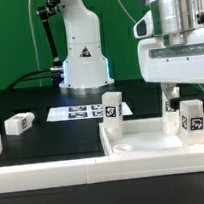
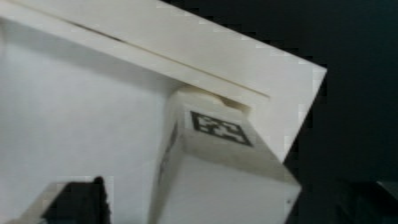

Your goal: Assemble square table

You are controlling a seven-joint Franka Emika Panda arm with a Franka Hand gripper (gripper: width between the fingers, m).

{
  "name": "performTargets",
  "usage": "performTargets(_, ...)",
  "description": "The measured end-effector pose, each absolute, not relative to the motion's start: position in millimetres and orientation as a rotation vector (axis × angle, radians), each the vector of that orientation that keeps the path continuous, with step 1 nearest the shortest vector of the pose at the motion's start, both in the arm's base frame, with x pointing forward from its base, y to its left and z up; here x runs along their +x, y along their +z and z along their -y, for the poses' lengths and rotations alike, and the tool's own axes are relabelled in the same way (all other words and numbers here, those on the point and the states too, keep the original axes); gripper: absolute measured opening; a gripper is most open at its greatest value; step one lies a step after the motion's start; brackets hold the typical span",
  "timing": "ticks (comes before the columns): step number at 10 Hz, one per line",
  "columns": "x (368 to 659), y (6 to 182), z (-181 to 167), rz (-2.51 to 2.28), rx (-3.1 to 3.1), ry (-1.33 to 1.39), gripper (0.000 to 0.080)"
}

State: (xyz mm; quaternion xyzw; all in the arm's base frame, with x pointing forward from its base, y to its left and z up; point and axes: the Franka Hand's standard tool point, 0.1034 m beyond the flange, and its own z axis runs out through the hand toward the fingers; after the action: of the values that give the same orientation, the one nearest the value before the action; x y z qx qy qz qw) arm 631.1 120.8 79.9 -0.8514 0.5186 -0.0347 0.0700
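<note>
In the exterior view the square slab (image 1: 144, 143) lies on the black counter (image 1: 42, 130) at the view's right, three legs (image 1: 112, 106) (image 1: 192, 117) upright on it. A fourth leg (image 1: 18, 122) lies well apart at the left. The claw (image 1: 173, 97) hangs over the right leg; it is opening, not gripping

In the wrist view a tagged leg (image 2: 222, 150) stands at the slab's corner, one finger (image 2: 71, 205) dark beside it
</note>
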Motion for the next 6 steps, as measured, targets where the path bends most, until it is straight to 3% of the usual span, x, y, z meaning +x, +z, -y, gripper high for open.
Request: performTargets(6,629.2,79.9,-124.3,-1.003,-2.867,-0.134,0.0649)
